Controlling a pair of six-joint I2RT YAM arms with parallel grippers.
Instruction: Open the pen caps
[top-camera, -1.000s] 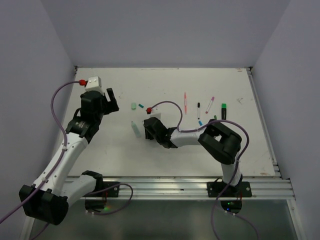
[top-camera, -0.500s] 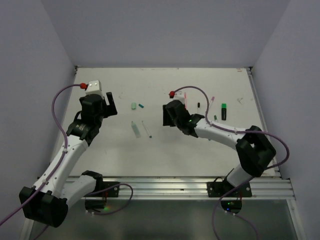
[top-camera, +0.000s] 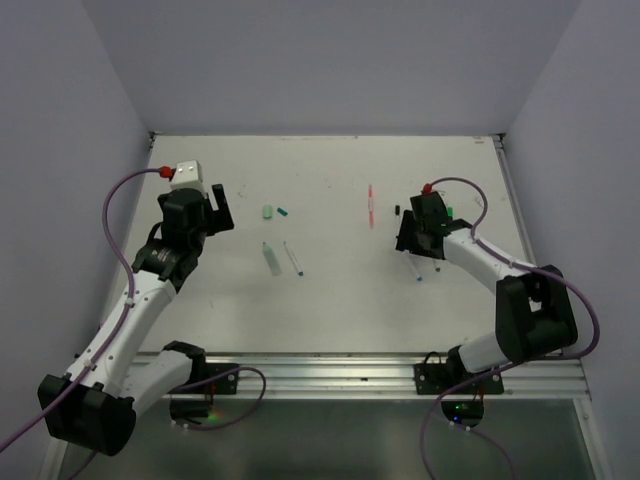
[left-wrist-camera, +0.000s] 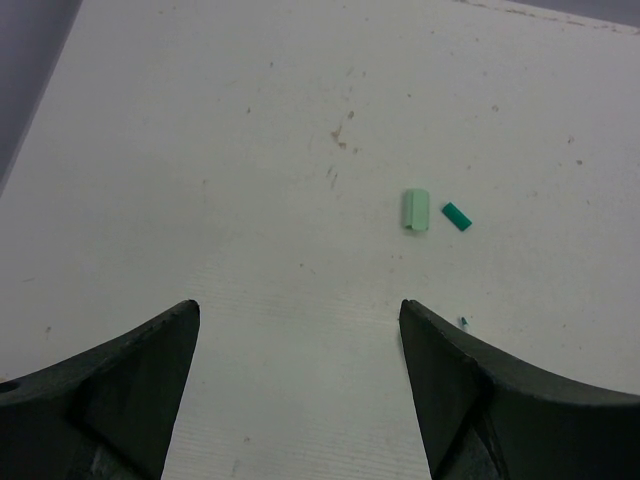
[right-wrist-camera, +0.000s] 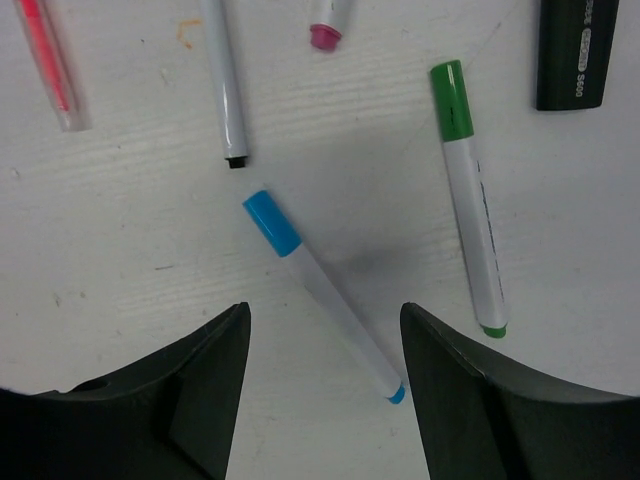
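Swinging over from the centre of the table (top-camera: 340, 305), the right gripper (right-wrist-camera: 322, 322) is now hovering with jaws apart above the blue cap (right-wrist-camera: 271, 223), which is still sitting on its pen (right-wrist-camera: 335, 300). The left gripper (left-wrist-camera: 298, 312) is idling, also spread wide and holding nothing, near the loose pale green cap (left-wrist-camera: 416, 211) and teal cap (left-wrist-camera: 456, 216); much is remaining, I judge.

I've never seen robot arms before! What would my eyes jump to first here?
Probably the two big black claws, both wide open. The right gripper hovers over a white pen with a bright blue cap, next to a second pen with a green cap. The left gripper hangs over the table, where a pale green cap and a teal cap lie loose, side by side.
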